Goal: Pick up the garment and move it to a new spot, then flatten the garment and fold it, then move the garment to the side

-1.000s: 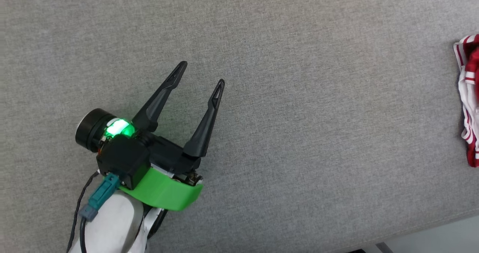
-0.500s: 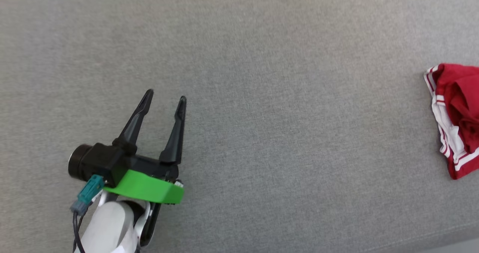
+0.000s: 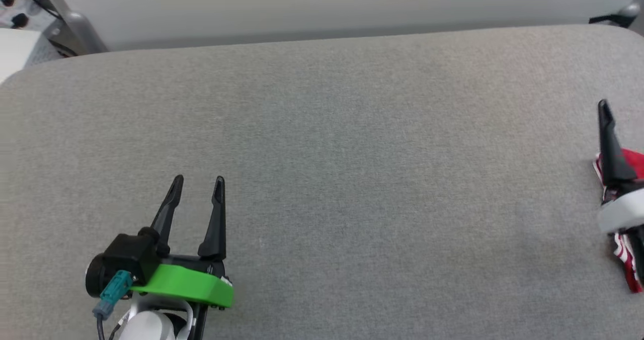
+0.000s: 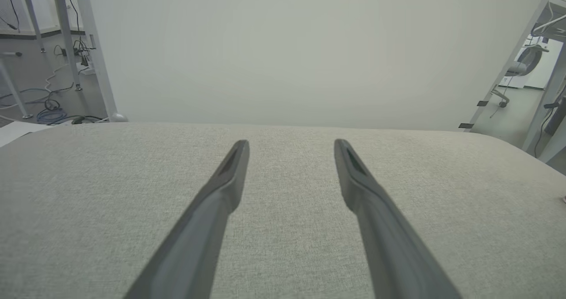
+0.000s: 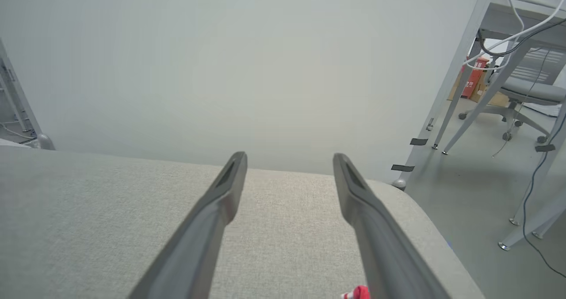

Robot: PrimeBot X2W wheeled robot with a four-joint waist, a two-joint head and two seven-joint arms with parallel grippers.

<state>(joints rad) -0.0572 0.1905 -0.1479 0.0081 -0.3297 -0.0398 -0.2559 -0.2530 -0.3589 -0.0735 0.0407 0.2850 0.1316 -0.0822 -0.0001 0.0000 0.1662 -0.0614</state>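
The garment (image 3: 633, 160), a crumpled red shirt with white striped trim, lies at the right edge of the head view, partly covered by my right arm. A scrap of the garment (image 5: 357, 293) peeks in at the bottom of the right wrist view, beside the right finger. My right gripper (image 5: 289, 157) stands open and empty above the padded surface; one of its dark fingers (image 3: 610, 144) shows in the head view, over the garment. My left gripper (image 3: 197, 181) sits at the lower left, far from the shirt. Seen from its own wrist, the left gripper (image 4: 292, 144) is open with nothing between its fingers.
A wide grey fabric-covered table (image 3: 352, 154) stretches between both arms, its far edge against a pale panel (image 4: 287, 47). An office chair and desk legs (image 5: 522, 91) stand beyond the right end. Cables and metal posts (image 4: 48, 113) are beyond the left end.
The head camera has tilted up, bringing the table's far edge into view. My left gripper's fingers have turned straight ahead. My right gripper has come into view over the garment.
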